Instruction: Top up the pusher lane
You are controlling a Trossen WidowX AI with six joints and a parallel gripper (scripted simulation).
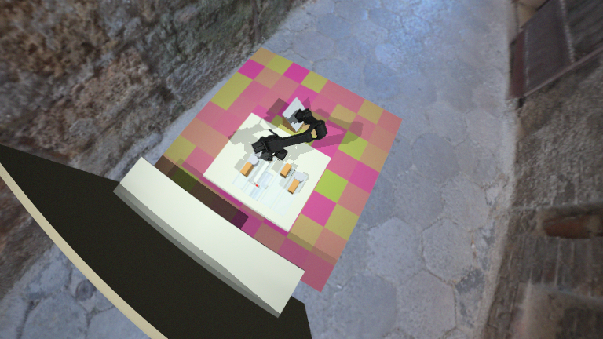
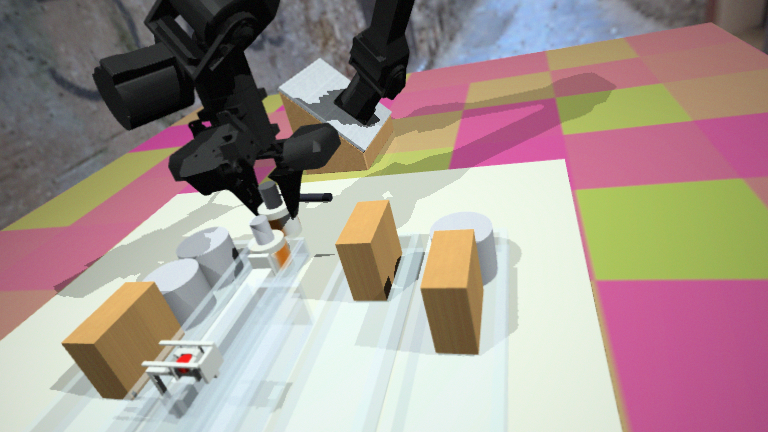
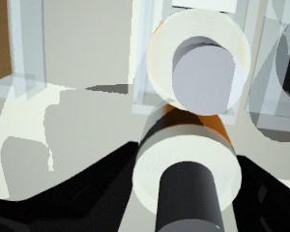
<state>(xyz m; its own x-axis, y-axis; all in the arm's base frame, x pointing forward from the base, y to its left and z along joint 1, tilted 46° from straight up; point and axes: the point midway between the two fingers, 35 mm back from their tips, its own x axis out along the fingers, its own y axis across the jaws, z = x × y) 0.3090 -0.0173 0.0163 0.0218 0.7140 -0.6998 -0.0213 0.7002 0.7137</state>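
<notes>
My gripper point(image 2: 275, 215) point(image 3: 186, 158) is shut on the loose jar, with a finger on each side. This jar point(image 2: 293, 225) point(image 3: 188, 131) has a dark grey knob, a white shoulder and an orange band. It is roughly upright, just outside the front end of the clear sprung lane point(image 3: 141, 107). The lane jar point(image 2: 266, 242) point(image 3: 158, 63) has a pale knob, white shoulder and orange band. It stands just inside that end, with the white pusher plate point(image 2: 262, 261) point(image 3: 203, 4) behind it. Whether the jars touch, and the held jar's base height, cannot be told.
Wooden blocks point(image 2: 362, 263) point(image 2: 451, 308) point(image 2: 120, 342) and pale grey cylinders point(image 2: 205, 252) point(image 2: 180, 285) point(image 2: 464, 223) stand in or beside neighbouring lanes. A white bracket point(image 2: 210, 364) with a red piece point(image 2: 184, 362) is at the lane's rear. A black rod point(image 2: 317, 197) lies beyond the gripper.
</notes>
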